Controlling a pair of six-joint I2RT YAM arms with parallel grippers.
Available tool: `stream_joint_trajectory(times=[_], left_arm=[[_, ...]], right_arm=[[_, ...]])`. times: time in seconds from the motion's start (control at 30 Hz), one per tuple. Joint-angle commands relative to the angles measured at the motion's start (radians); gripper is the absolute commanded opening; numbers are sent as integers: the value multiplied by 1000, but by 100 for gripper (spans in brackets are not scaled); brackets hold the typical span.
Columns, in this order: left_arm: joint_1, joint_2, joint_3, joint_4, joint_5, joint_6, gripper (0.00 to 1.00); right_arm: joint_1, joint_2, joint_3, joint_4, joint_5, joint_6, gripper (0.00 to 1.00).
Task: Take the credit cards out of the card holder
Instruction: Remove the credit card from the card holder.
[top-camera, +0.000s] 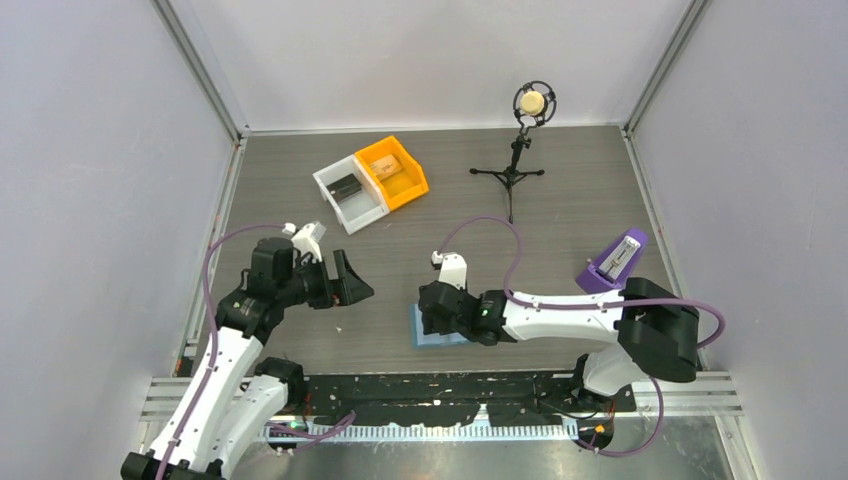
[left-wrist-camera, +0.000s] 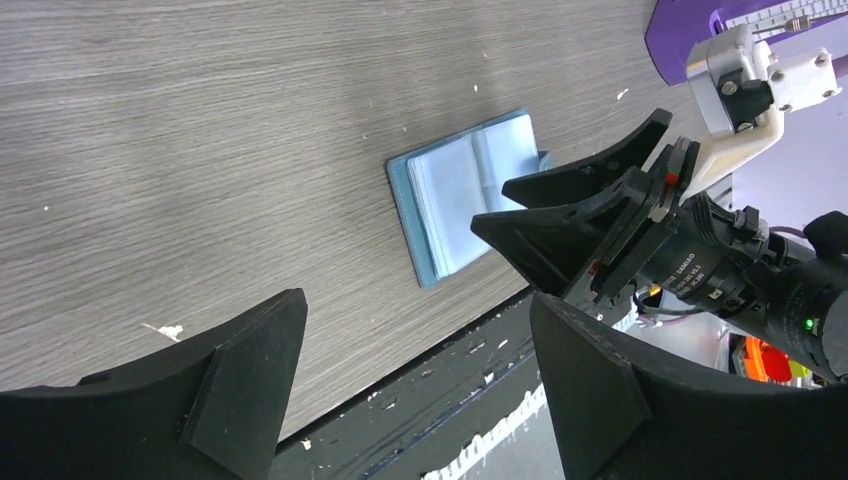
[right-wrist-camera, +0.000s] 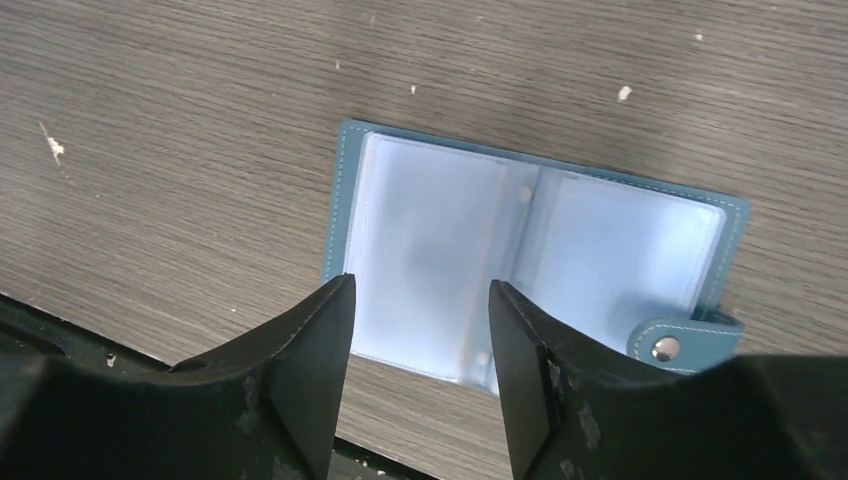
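The light-blue card holder lies open on the table near the front edge, and its clear pockets look empty. It also shows in the top view and the left wrist view. My right gripper hovers open just above it, holding nothing. It is over the holder in the top view. My left gripper is open and empty to the holder's left, lifted off the table. A black card lies in the white bin and a tan card in the orange bin.
The white bin and orange bin stand side by side at the back centre-left. A microphone on a tripod is at the back right. A purple wedge stand sits at the right. The black front rail borders the table.
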Motion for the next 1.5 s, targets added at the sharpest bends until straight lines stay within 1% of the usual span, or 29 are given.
stream_joint_trajectory(times=[0.0,0.13,0.23,0.33,0.4,0.57,0.63,0.77,0.83,0.9,1.03,1.17,1.27,1.37,1.47], left_arm=[[-3,3,-6,70,43,-19,84],[-3,22,-12,62,11,1,83],[-3,41,11,26,-25,25,84],[-3,33,18,27,-31,23,83],[-3,23,20,22,-43,24,84],[-3,18,13,15,-44,26,85],[-3,20,9,21,-39,26,85],[-3,33,-2,40,-31,14,85],[-3,41,-11,53,-21,5,85],[-3,47,-22,70,-15,-6,85],[-3,48,-68,129,-24,-46,85],[-20,82,-125,222,2,-96,81],[-65,135,-148,273,-7,-114,78],[-107,181,-151,292,-19,-117,76],[-119,196,-161,317,-26,-129,75]], right_arm=[[-1,-56,-22,-33,85,-5,59],[-1,-74,0,-50,66,-54,64],[8,-35,44,-85,71,-52,70],[18,23,94,-123,74,-39,76],[21,49,115,-127,71,-38,78],[22,124,148,-119,64,-50,80],[22,148,154,-111,55,-53,79],[22,178,156,-97,43,-56,72],[21,175,147,-87,42,-55,66],[21,163,136,-77,44,-53,57],[22,134,111,-60,49,-46,49],[22,107,81,-32,49,-37,41],[21,76,50,-15,52,-31,40],[20,18,17,-10,69,-31,44],[20,-35,-24,-24,107,-30,48]])
